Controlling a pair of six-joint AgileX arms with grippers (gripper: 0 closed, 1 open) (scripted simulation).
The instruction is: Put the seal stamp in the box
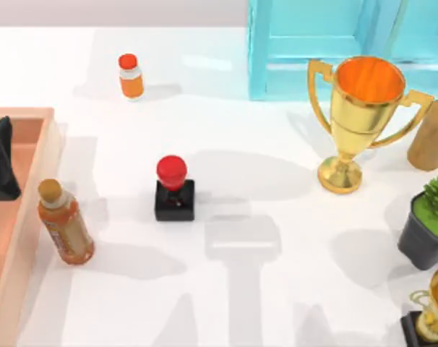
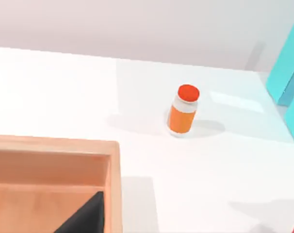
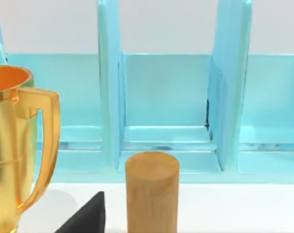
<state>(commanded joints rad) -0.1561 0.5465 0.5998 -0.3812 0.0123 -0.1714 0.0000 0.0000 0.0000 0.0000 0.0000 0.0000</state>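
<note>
The seal stamp [image 1: 174, 189], a black square block with a glossy red round knob, stands upright on the white table, left of centre, with nothing touching it. The salmon-peach box [image 1: 32, 170] lies along the table's left edge, its corner wall [image 2: 114, 167] close in the left wrist view. A black part of my left gripper [image 1: 1, 159] hangs over the box's inside, well to the left of the stamp, and a dark wedge of it [image 2: 86, 218] shows above the box floor. A dark wedge of my right gripper [image 3: 86, 216] shows near a wooden cylinder.
A small orange red-capped bottle [image 1: 131, 76] stands at the back left. A brown drink bottle [image 1: 63, 223] stands beside the box wall. A gold trophy [image 1: 360, 116], light-blue cabinet [image 1: 313, 43], wooden cylinder [image 3: 152, 191], potted plant [image 1: 430, 224] and small trophy [image 1: 436, 307] crowd the right.
</note>
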